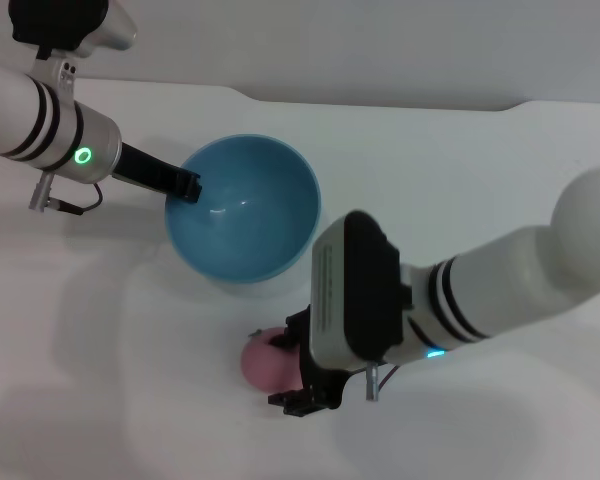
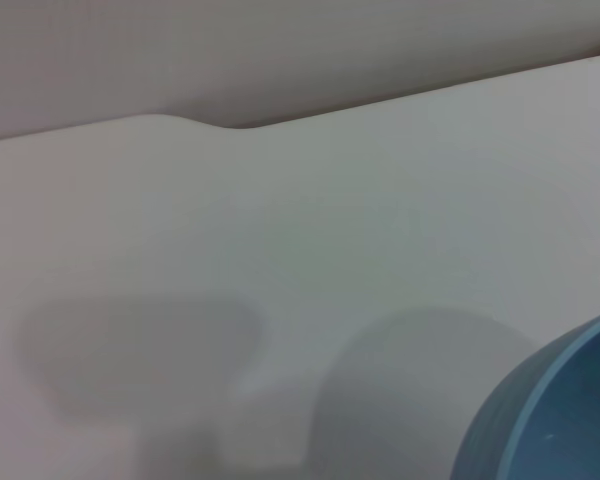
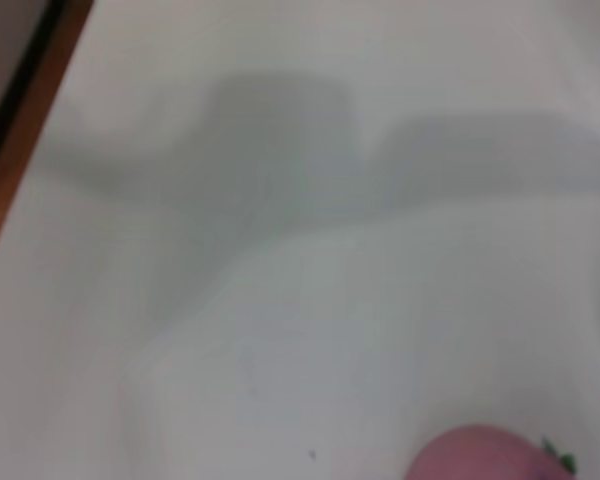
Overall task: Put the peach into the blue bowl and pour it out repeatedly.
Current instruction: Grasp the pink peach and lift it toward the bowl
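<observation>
Plain white matte table (image 1: 460,170), smooth, with a stepped far edge and a pale grey wall (image 1: 380,45) behind; soft shadows of arms and bowl across the top. In the right wrist view, a strip of brown wooden edging (image 3: 35,110) along one side of the table. Near the middle, the blue bowl (image 1: 245,210), round, deep, glossy light blue, unpatterned inside, its opening facing up, nothing inside. In the left wrist view, only a curved piece of its inside, rim and outer wall (image 2: 550,420), faintly ribbed. Left gripper (image 1: 187,187) at the bowl's left rim, reaching in from a white arm with black bands and a green light; dark fingers clamped together on the rim, one tip inside the bowl. Nearer the robot, just below the bowl and apart from it, the peach (image 1: 265,360), small, round, matte pink, lying on the table. Right gripper (image 1: 295,370) down over the peach, black fingers on either side of the fruit, still part open; much of the fingers hidden under the white and grey wrist housing. In the right wrist view, only the top of the peach, with a small green stem mark at its edge.
</observation>
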You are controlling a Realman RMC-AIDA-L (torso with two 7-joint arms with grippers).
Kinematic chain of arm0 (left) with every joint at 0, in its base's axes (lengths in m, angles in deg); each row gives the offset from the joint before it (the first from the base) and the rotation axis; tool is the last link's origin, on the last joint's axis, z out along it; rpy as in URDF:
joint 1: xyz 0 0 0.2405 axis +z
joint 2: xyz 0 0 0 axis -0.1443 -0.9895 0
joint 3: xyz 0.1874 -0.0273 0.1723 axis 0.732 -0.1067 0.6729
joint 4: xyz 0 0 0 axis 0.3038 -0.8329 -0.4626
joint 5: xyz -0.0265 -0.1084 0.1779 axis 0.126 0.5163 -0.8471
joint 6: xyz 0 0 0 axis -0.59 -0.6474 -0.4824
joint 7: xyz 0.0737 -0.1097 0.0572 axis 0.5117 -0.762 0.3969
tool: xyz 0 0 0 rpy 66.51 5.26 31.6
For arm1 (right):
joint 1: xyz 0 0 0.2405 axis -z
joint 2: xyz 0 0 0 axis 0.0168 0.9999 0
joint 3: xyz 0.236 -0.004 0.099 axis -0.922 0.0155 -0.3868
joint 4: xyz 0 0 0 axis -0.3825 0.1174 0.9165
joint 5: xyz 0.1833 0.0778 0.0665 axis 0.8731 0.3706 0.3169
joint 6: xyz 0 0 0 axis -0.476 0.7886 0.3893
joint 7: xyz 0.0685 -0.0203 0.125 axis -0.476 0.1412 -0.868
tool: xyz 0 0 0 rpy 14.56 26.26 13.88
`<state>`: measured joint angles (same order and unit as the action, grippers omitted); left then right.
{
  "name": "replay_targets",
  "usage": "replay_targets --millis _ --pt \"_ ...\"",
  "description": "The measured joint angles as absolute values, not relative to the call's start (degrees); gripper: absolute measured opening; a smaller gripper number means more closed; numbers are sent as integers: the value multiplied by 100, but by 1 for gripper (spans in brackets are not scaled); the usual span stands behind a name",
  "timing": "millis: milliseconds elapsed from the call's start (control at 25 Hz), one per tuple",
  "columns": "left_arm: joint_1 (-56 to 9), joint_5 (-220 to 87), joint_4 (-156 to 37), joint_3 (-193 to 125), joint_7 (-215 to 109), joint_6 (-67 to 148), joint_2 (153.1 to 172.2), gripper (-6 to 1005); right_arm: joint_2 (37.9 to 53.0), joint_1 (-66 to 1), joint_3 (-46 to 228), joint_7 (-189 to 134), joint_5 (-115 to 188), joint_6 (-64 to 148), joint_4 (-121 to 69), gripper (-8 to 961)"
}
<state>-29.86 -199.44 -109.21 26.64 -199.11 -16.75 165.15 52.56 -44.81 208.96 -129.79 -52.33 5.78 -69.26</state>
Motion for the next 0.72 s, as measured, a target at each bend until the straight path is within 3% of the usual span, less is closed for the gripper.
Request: replay_targets --millis 440,520,720 --pt "-2962 -19944 -10918 2662 -19895 -1689 16508 -1 5254 -4251 21549 -13001 -5179 1471 -7110 664" --pt "-2962 -19944 -10913 2660 -19888 -1691 16506 -1 5251 -4217 21454 -13019 -5175 1462 -7120 480" --pt "-2985 -19943 -10912 2659 -19873 -1692 16504 -1 5228 -4046 21185 -13049 -5167 1354 -7208 387"
